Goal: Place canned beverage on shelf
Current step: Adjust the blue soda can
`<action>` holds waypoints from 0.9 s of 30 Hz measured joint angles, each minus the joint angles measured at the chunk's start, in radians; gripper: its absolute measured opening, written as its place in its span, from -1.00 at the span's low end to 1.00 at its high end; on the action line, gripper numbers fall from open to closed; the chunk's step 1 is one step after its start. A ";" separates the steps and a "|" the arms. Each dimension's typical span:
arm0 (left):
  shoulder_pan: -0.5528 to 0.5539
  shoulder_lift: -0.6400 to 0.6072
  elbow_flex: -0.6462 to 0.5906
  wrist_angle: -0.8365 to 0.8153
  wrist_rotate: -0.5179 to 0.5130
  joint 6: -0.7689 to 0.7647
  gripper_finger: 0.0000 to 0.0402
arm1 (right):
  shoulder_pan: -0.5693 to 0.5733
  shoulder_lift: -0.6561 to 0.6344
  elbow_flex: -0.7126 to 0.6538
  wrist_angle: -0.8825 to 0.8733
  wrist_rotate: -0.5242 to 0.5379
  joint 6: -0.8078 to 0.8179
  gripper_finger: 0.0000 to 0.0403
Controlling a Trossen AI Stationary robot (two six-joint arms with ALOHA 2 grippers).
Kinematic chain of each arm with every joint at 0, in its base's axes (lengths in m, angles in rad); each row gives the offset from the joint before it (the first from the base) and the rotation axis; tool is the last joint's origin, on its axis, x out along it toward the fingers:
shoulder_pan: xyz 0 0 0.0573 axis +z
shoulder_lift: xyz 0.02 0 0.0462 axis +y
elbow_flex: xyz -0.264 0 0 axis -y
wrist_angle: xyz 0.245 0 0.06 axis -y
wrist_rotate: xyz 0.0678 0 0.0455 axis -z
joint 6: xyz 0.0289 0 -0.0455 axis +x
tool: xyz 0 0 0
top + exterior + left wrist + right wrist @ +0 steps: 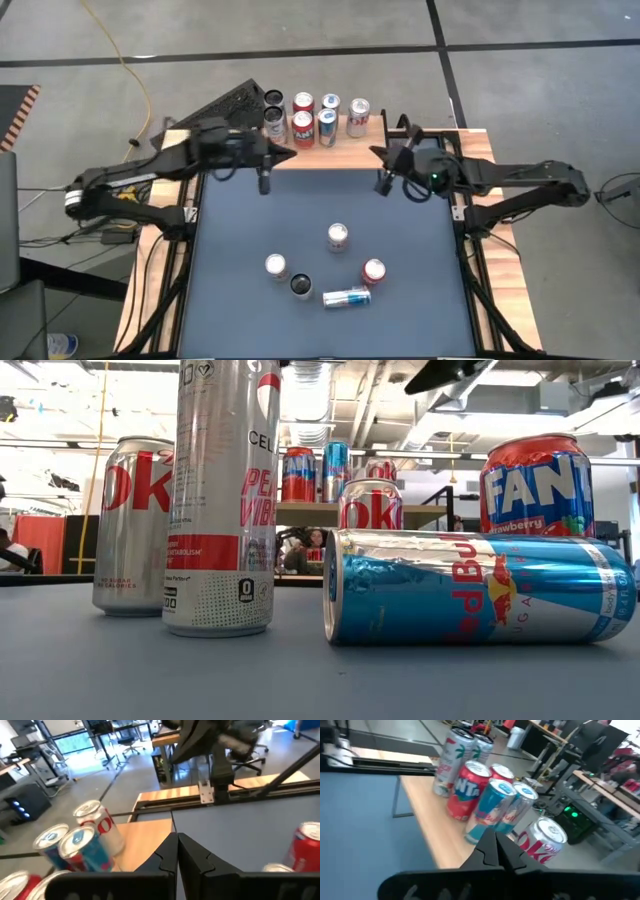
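Note:
Several cans (pixel 315 117) stand together on the light-wood shelf (pixel 345 142) at the table's far edge. More cans stand upright on the blue mat near its middle, among them a white-topped one (pixel 338 236) and a red one (pixel 374 270). A blue and silver can (pixel 347 297) lies on its side beside them. My left gripper (pixel 290 152) hangs shut above the mat's far part, at the left part of the shelf's front. My right gripper (pixel 376 153) hangs shut just right of it. Neither holds anything; both wrist views show the fingers (pixel 177 851) (pixel 495 845) closed together.
The wooden table rim (pixel 500 290) frames the mat (pixel 250 220), whose far half is bare between the grippers and the loose cans. A dark keyboard-like object (pixel 225 105) lies left of the shelf. In the low view the lying can (pixel 480 585) and a tall silver can (pixel 222 495) stand closest.

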 joint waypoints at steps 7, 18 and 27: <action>0.058 0.161 0.050 0.084 -0.015 0.043 -1.00 | 0.063 -0.037 0.000 -0.044 0.055 0.018 -1.00; 0.062 0.396 0.306 -0.105 -0.233 0.147 -1.00 | 0.115 -0.035 0.000 -0.073 0.082 0.018 -1.00; 0.057 0.431 0.309 -0.108 -0.418 0.177 -1.00 | 0.156 -0.037 0.000 -0.074 0.085 0.018 -1.00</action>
